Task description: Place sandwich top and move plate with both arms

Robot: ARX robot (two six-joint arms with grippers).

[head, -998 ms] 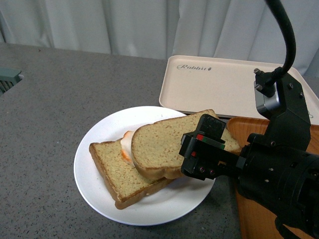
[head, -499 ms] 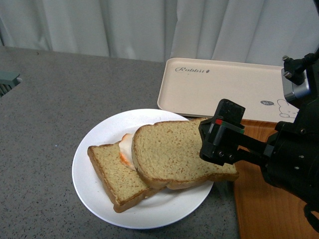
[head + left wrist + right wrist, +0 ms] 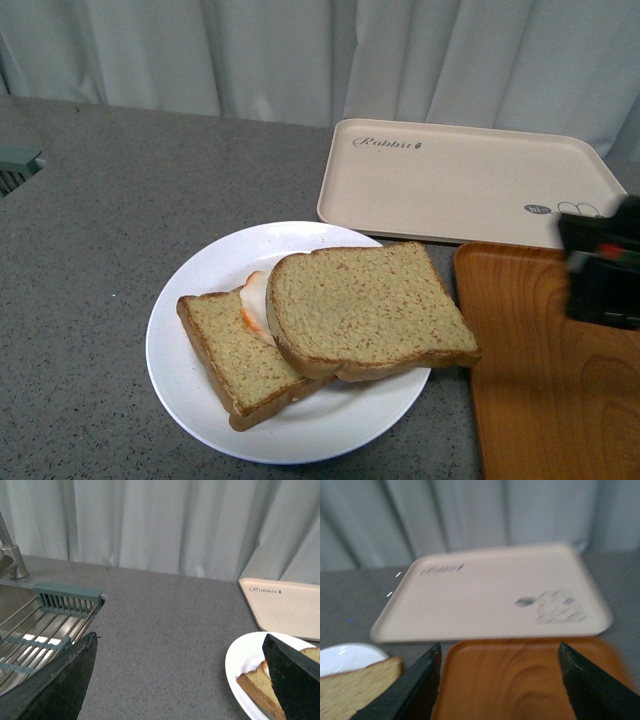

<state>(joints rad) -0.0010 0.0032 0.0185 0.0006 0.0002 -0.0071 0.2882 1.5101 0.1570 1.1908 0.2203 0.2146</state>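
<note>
Brown speckled bread first: the sandwich top [image 3: 365,305] sits on the plate [image 3: 195,290], bare face up. It rests tilted on the lower slice [image 3: 235,355] and is offset toward the robot's right, so the two don't line up. It covers most of the fried egg [image 3: 254,300]; only a white and orange edge peeks out between the slices. Nothing is touching the top slice. Its right corner pokes past the plate rim and reaches the edge of the orange-brown wooden tray [image 3: 540,390].

That tray sits just beside the plate on the robot's right. The beige rabbit tray [image 3: 460,180] lies behind it, and the two look like they're touching along one edge. Everything is on the grey speckled table [image 3: 110,190], with a pale curtain [image 3: 250,50] at the back.

The right hand [image 3: 500,685] hovers over the wooden tray, well clear of the bread. Its two dark fingers [image 3: 415,690] are spread wide with nothing between them. In the front view it's just a blurry black block at the right edge.

The left hand [image 3: 175,680] is spread wide too and empty, hanging over bare table between the plate and a metal sink [image 3: 20,620] with a green rack [image 3: 67,597] on it.
</note>
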